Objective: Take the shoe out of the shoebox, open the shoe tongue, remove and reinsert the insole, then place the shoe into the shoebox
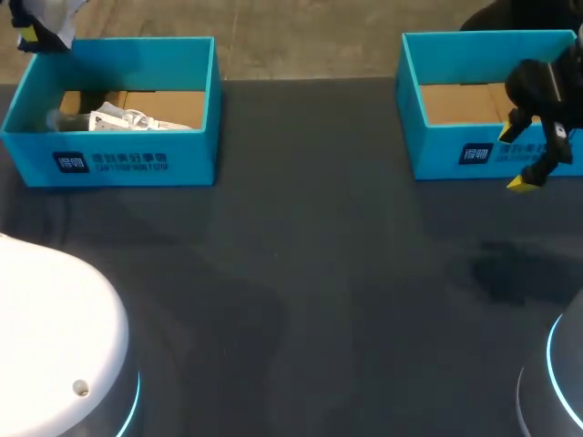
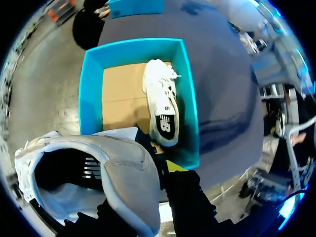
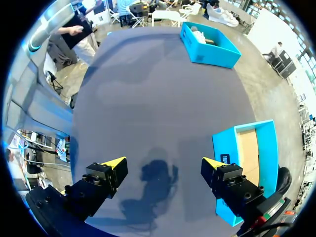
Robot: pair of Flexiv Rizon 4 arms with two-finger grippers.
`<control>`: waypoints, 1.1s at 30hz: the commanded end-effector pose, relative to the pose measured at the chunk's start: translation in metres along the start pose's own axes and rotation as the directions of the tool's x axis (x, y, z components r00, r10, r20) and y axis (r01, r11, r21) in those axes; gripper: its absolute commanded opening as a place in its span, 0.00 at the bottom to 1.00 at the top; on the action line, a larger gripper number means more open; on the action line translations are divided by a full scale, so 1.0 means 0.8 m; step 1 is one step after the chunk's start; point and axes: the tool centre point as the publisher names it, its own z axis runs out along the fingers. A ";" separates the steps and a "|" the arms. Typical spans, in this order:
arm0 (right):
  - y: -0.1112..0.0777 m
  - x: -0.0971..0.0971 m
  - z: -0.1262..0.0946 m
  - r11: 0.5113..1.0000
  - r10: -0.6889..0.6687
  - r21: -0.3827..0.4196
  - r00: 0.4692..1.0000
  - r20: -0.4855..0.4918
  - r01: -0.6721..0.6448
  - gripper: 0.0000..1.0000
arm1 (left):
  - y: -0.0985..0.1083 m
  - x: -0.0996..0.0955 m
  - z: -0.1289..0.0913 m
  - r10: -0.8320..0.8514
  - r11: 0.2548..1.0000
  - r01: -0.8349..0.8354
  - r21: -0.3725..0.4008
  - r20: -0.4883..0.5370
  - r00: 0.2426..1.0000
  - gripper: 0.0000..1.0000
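Table (image 1: 301, 273): dark surface, two open-topped blue boxes along the far edge, well apart. Left shoebox (image 1: 109, 162) at the far left, right shoebox (image 1: 455, 155) at the far right, brown cardboard floor showing in each.

Boxed shoe (image 1: 127, 120): white, laced, lying on the cardboard floor of the left shoebox, along the wall nearer the robot. Confirmed in the left wrist view: boxed shoe (image 2: 162, 106) on its side, dark logo patch facing up, close against one long wall of the left shoebox (image 2: 89, 98).

Held shoe (image 2: 98, 168): white and grey, raised clear of the box, opening and dark interior turned toward the wrist camera. Seen in the head view as a white shape (image 1: 55, 11) above the far left corner of the left shoebox.

Left gripper (image 1: 35, 36): clamped on the held shoe at its collar wall. One yellow fingertip (image 2: 175, 165) showing against the shoe's outer side, the other finger largely hidden by the shoe.

Right gripper (image 3: 164, 165): jaws spread wide, nothing between them. Hanging over bare table just in front of the right shoebox (image 3: 224, 148), with the box's corner beside one finger. Shadow (image 3: 158, 175) on the table directly beneath. In the head view, right gripper (image 1: 513, 159) overlapping the box's front wall.
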 end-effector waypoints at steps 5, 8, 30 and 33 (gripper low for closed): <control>0.001 0.000 0.001 1.000 0.001 0.003 1.000 0.000 -0.001 1.00 | 0.019 -0.009 -0.008 0.840 0.540 -0.841 -0.029 -0.046 0.541 0.00; 0.001 0.000 0.001 1.000 0.001 0.003 1.000 0.000 -0.001 1.00 | 0.022 -0.013 -0.018 0.948 0.301 -0.953 -0.040 -0.097 0.303 0.00; 0.001 0.000 0.001 1.000 0.001 0.003 1.000 0.000 -0.001 1.00 | 0.022 -0.012 -0.021 0.965 0.225 -0.972 -0.071 -0.121 0.232 0.00; 0.001 0.000 0.001 1.000 0.001 0.003 1.000 0.000 -0.001 1.00 | 0.022 -0.012 -0.021 0.965 0.225 -0.972 -0.071 -0.121 0.232 0.00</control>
